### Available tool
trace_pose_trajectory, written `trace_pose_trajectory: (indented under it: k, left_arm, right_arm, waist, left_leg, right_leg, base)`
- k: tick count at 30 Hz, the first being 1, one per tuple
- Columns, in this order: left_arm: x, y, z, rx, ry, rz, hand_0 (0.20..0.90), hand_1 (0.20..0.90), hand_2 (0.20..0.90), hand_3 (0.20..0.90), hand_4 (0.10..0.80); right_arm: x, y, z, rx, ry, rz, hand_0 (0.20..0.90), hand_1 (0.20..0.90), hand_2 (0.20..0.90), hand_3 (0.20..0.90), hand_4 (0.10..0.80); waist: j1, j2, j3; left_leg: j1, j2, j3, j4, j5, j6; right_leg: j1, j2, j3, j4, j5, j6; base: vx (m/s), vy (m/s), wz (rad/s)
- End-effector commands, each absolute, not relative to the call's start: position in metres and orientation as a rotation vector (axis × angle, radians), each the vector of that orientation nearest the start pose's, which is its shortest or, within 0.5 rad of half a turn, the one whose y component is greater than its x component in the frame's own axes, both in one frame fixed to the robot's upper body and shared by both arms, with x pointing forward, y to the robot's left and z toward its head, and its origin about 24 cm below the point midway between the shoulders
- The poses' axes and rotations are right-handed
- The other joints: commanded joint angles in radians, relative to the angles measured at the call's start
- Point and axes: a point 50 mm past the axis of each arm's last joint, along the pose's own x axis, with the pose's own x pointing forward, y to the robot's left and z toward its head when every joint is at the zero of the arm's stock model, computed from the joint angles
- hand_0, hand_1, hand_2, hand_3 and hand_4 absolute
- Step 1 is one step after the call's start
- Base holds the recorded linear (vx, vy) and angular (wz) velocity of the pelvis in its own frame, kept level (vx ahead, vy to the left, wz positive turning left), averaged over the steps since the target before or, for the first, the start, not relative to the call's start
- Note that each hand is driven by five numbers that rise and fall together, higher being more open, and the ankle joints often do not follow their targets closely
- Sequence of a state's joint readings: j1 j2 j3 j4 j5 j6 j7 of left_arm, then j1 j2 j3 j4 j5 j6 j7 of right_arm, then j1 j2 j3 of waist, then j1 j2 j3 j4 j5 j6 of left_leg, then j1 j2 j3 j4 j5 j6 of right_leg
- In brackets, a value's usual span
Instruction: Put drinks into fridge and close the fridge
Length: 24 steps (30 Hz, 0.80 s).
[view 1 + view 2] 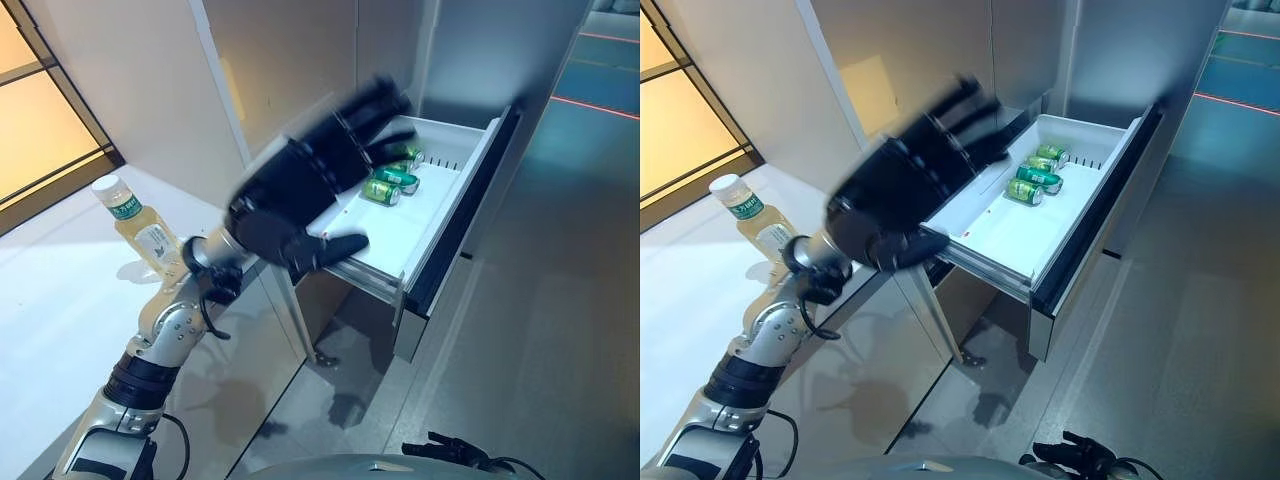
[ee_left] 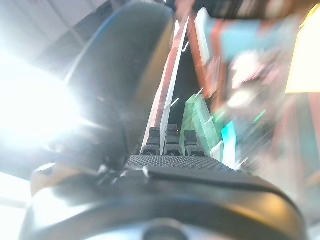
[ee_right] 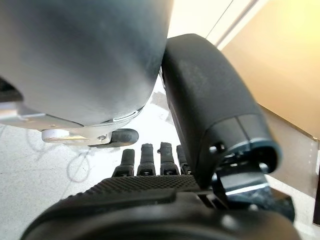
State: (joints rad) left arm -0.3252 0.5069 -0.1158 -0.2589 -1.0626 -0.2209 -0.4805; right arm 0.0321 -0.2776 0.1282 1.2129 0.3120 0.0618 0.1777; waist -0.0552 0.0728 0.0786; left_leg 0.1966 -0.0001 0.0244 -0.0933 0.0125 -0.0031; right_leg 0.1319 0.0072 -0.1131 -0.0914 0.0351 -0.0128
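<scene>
The fridge's white drawer [image 1: 400, 235] stands pulled open, with green cans [image 1: 395, 180] lying at its far end. My left hand [image 1: 300, 200] is raised over the drawer's near left corner, fingers straight and empty; it also shows in the right eye view [image 1: 900, 190]. In the left wrist view its fingers [image 2: 167, 142] are straight. A clear bottle of yellow drink [image 1: 140, 225] with a white cap stands on the white table, just left of my left forearm. My right hand [image 3: 142, 192] hangs low with its fingers straight and holds nothing.
The white table [image 1: 50, 300] fills the left side. The drawer's dark front panel [image 1: 465, 215] juts out toward the grey floor [image 1: 540, 330] on the right. Tall grey fridge doors [image 1: 300, 70] rise behind the drawer.
</scene>
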Motion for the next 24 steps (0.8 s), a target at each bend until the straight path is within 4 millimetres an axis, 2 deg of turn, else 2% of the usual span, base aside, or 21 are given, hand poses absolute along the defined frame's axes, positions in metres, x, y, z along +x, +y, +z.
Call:
trace_pose_trajectory:
  k: [1, 2, 4, 5, 10, 14, 24]
  left_arm:
    - [0.251, 0.21, 0.275, -0.299, -1.188, -0.276, 0.9, 0.9, 0.9, 0.9, 0.8]
    - [0.248, 0.22, 0.276, -0.228, -1.224, -0.124, 0.9, 0.9, 0.9, 0.9, 0.8]
    - [0.246, 0.227, 0.276, -0.177, -1.247, -0.022, 0.9, 0.9, 0.9, 0.9, 0.8]
    - [0.243, 0.234, 0.276, -0.103, -1.267, 0.097, 0.9, 0.9, 0.9, 0.9, 0.8]
    - [0.243, 0.241, 0.274, 0.056, -1.244, 0.297, 0.9, 0.9, 0.9, 0.9, 0.8]
    - [0.25, 0.241, 0.265, 0.222, -1.182, 0.409, 0.9, 0.9, 0.9, 0.9, 0.8]
    - [0.274, 0.26, 0.23, 0.276, -0.917, 0.477, 0.9, 0.9, 0.9, 0.9, 0.8]
  right_arm:
    - [0.044, -0.225, -0.17, 0.058, 1.383, -0.051, 0.9, 0.9, 0.9, 0.9, 0.8]
    - [0.042, -0.224, -0.171, 0.058, 1.388, -0.052, 0.9, 0.9, 0.9, 0.9, 0.8]
    - [0.041, -0.224, -0.171, 0.057, 1.391, -0.052, 0.9, 0.9, 0.9, 0.9, 0.8]
    - [0.04, -0.224, -0.171, 0.053, 1.395, -0.05, 0.9, 0.9, 0.9, 0.9, 0.8]
    - [0.043, -0.223, -0.171, 0.045, 1.394, -0.047, 0.9, 0.9, 0.9, 0.9, 0.8]
    - [0.048, -0.222, -0.171, 0.036, 1.386, -0.044, 0.9, 0.9, 0.9, 0.9, 0.8]
    - [0.055, -0.224, -0.17, 0.009, 1.385, -0.018, 0.9, 0.9, 0.9, 0.9, 0.8]
  waist:
    - [0.009, -0.036, -0.031]
    - [0.013, -0.04, -0.035]
    - [0.016, -0.043, -0.037]
    - [0.022, -0.047, -0.04]
    - [0.037, -0.052, -0.043]
    - [0.049, -0.052, -0.036]
    - [0.065, -0.052, -0.027]
  left_leg:
    - [-0.018, -0.036, 0.004, 0.009, -0.097, 0.036]
    - [-0.02, -0.035, 0.003, 0.011, -0.096, 0.034]
    - [-0.021, -0.034, 0.001, 0.011, -0.095, 0.033]
    - [-0.022, -0.034, -0.002, 0.012, -0.094, 0.031]
    - [-0.028, -0.03, -0.008, 0.014, -0.091, 0.029]
    - [-0.03, -0.031, -0.014, 0.015, -0.088, 0.03]
    - [-0.03, -0.031, -0.02, 0.018, -0.083, 0.024]
  right_leg:
    - [0.005, -0.006, -0.021, 0.107, -0.144, 0.051]
    - [0.005, -0.005, -0.022, 0.108, -0.146, 0.049]
    - [0.005, -0.004, -0.024, 0.11, -0.15, 0.047]
    - [0.006, -0.003, -0.026, 0.112, -0.154, 0.043]
    - [0.002, -0.002, -0.04, 0.129, -0.168, 0.036]
    - [0.002, -0.003, -0.05, 0.142, -0.175, 0.032]
    - [0.006, -0.008, -0.072, 0.158, -0.184, 0.034]
  base:
    - [0.015, -0.01, -0.04]
    - [0.013, -0.01, -0.03]
    - [0.0, 0.0, 0.0]
    - [0.0, 0.0, 0.0]
    - [0.0, -0.002, 0.06]
    - [-0.004, 0.004, 0.06]
    - [0.001, 0.006, 0.06]
